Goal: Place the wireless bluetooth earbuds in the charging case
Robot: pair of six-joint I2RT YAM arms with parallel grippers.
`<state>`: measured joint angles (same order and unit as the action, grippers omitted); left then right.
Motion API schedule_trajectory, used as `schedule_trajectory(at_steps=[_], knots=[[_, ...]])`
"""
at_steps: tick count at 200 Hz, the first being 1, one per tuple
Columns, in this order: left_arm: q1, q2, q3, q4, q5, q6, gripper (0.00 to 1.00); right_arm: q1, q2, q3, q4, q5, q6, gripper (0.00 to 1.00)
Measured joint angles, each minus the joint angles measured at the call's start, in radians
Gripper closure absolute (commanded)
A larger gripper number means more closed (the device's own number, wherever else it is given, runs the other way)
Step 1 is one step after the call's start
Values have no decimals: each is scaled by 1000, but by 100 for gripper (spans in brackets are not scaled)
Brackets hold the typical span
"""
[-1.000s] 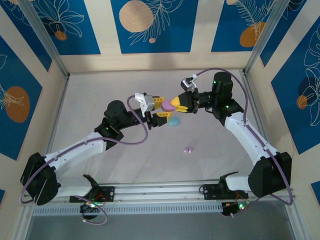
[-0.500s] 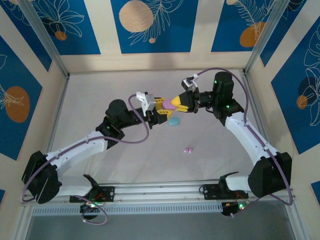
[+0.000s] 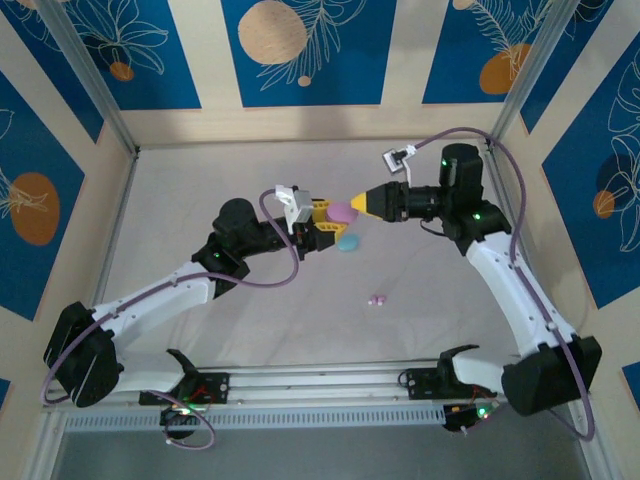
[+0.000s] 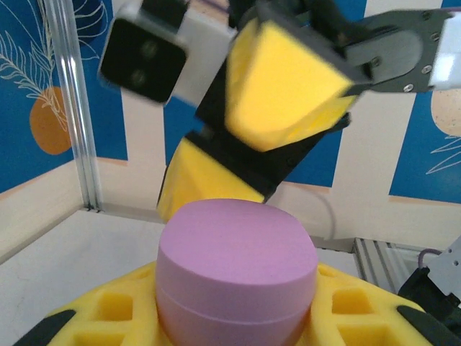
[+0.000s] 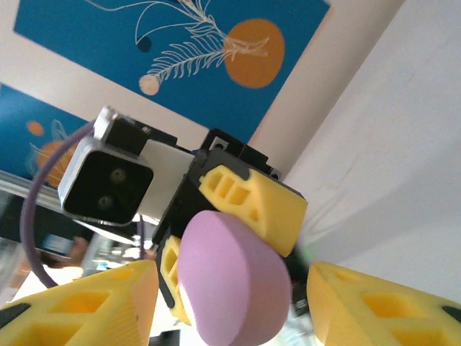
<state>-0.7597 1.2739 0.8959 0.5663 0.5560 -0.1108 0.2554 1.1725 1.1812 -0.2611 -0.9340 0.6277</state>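
The left end effector (image 3: pixel 327 219) is reaching out over the middle of the desk (image 3: pixel 200 190) and is clamping its yellow fingers on the lower half of the pink case (image 3: pixel 340 213), holding it in the air. In the left wrist view the case is showing a thin seam round its waist, and the lid is looking shut. Just below it on the desk, a teal case (image 3: pixel 347 242) is lying flat.

The right end effector (image 3: pixel 362 204) is pointing at the pink case from the right. In the right wrist view its fingers are standing apart, one on each side of the case and gripping nothing. Whether they are touching it I cannot tell. Further toward the near edge, the earbuds (image 3: pixel 378 299) are lying as a tiny pink speck, well apart from both cases. I cannot tell if it is one piece or two.

The step in hand is probably opening the lid. To do it well, the left grip should be staying below the seam, so that the lid is free. The right fingers should be catching the lid at the seam and swinging it up about its hinge, not tugging the case out of the left grip.

No brand or writing is showing on either case. The wall panels (image 3: pixel 300 50) are bearing only leaf and circle drawings.
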Motion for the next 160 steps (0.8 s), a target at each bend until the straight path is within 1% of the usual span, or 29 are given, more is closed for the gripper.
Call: schedule_trajectory(at_steps=[21, 38, 51, 68, 84, 104, 160], knots=[[0, 0, 0, -2, 18, -19, 72, 15, -89, -40, -2, 60, -230, 40], [0, 0, 0, -3, 35, -37, 72, 53, -157, -100, 7, 122, -420, 37], [-1, 0, 1, -2, 46, -47, 72, 80, -177, -122, 5, 174, -527, 36], [-2, 0, 2, 0, 54, -57, 72, 101, -169, -124, 1, 219, -621, 36], [-2, 0, 3, 2, 64, -68, 72, 110, -155, -123, -16, 243, -676, 37], [-2, 10, 5, -4, 64, -75, 72, 111, -148, -121, -23, 255, -707, 37], [-2, 22, 16, -5, 62, -75, 72, 80, -148, -121, -27, 246, -676, 41]])
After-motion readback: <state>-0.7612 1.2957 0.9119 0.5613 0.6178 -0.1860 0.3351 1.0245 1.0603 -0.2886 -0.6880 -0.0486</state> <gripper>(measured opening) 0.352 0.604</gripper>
